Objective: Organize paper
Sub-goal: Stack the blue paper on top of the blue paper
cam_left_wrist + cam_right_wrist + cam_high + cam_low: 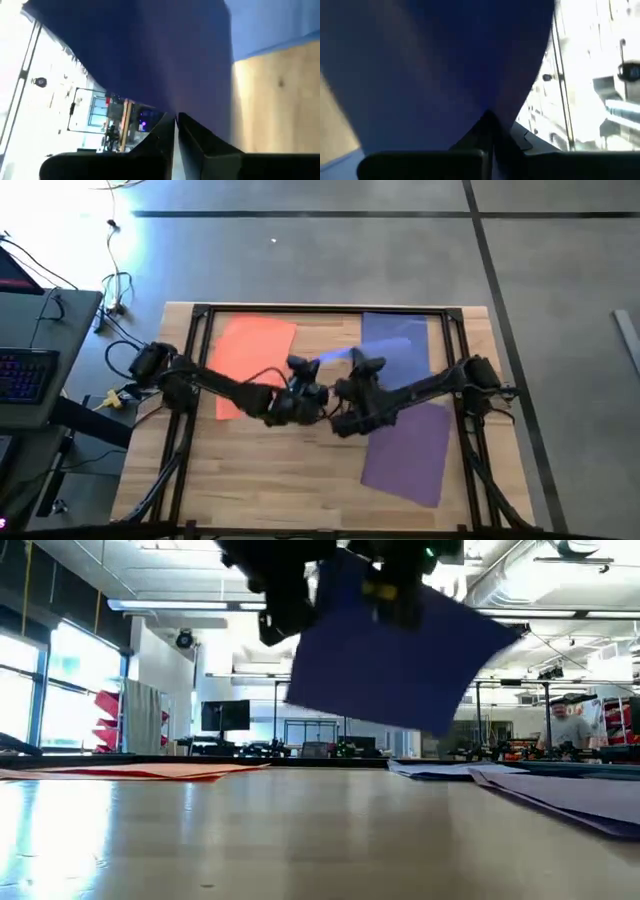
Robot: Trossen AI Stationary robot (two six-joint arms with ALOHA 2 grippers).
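Note:
A dark blue sheet of paper (390,660) hangs in the air over the middle of the table, with both grippers shut on it. My left gripper (300,370) and my right gripper (365,368) meet there, side by side. An orange sheet (255,355) lies flat at the far left. A blue and purple stack (395,340) lies flat at the far right. A purple sheet (410,445) lies flat nearer, on the right. My left gripper pinches the blue sheet between its two shut fingers (160,137) at the sheet's upper edge (172,107). The sheet hangs below it, tilted and clear of the table. My right gripper pinches the same upper edge (487,105) between its shut fingers (492,135), close beside the left gripper. The sheet spreads away from the fingers, and its lower corner (440,725) stays well above the tabletop.
A black frame (200,320) runs around the wooden tabletop (280,470). Bare wood shows at the near left and centre. A desk with a keyboard (25,370) stands left of the table. A person (570,725) shows far off in the room behind.

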